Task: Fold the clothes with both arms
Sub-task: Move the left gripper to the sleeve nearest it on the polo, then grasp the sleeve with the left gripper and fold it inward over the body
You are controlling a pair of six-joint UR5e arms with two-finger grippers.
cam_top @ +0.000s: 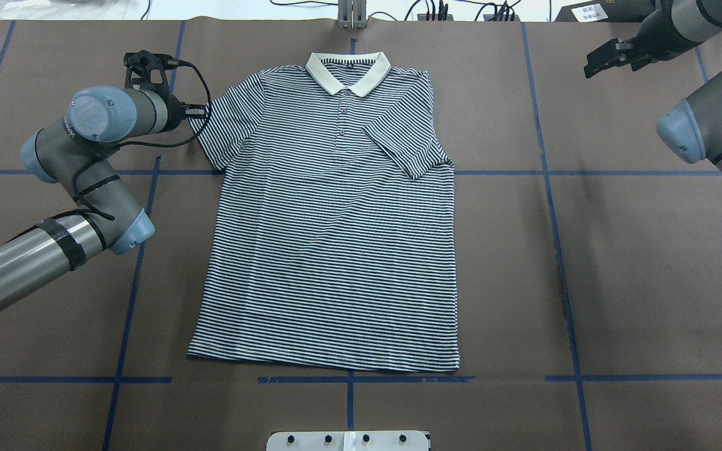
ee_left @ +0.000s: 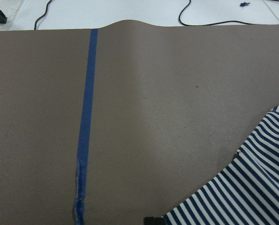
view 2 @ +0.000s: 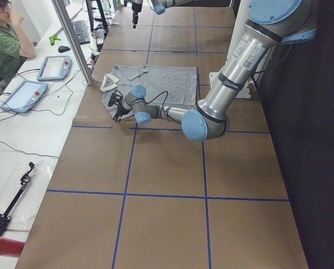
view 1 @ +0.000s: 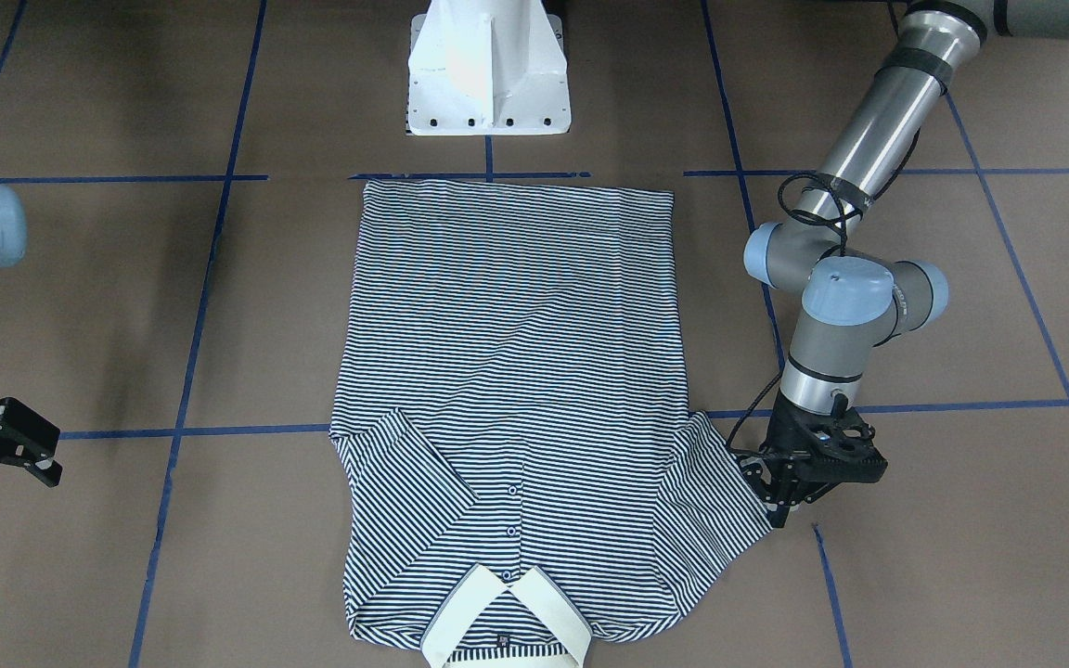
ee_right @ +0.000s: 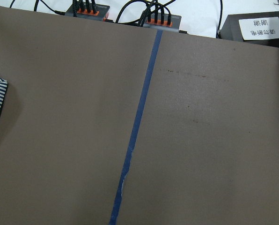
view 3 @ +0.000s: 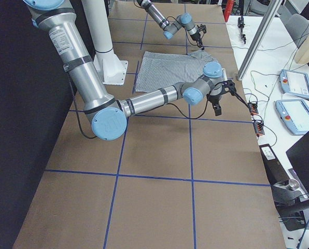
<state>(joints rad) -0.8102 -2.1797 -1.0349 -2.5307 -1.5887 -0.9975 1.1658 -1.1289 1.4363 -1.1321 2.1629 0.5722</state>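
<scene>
The striped polo shirt (cam_top: pixel 329 238) lies flat and face up on the brown table, its cream collar (cam_top: pixel 348 72) on the far side from the robot. One sleeve (cam_top: pixel 408 147) is folded in over the chest. The other sleeve (view 1: pixel 725 482) is spread flat. My left gripper (view 1: pixel 778 506) is down at that sleeve's outer hem. In the left wrist view a black fingertip (ee_left: pixel 153 220) touches the striped edge (ee_left: pixel 242 187), and the jaws look shut on it. My right gripper (cam_top: pixel 599 58) hovers open and empty, well away from the shirt.
Blue tape lines (cam_top: pixel 558 250) grid the table. The white pedestal base (view 1: pixel 488 70) stands just behind the shirt's hem. Cables and a hub (ee_right: pixel 90 8) lie past the far edge. A person (view 2: pixel 4 42) sits at the side table with tablets (view 2: pixel 24 95).
</scene>
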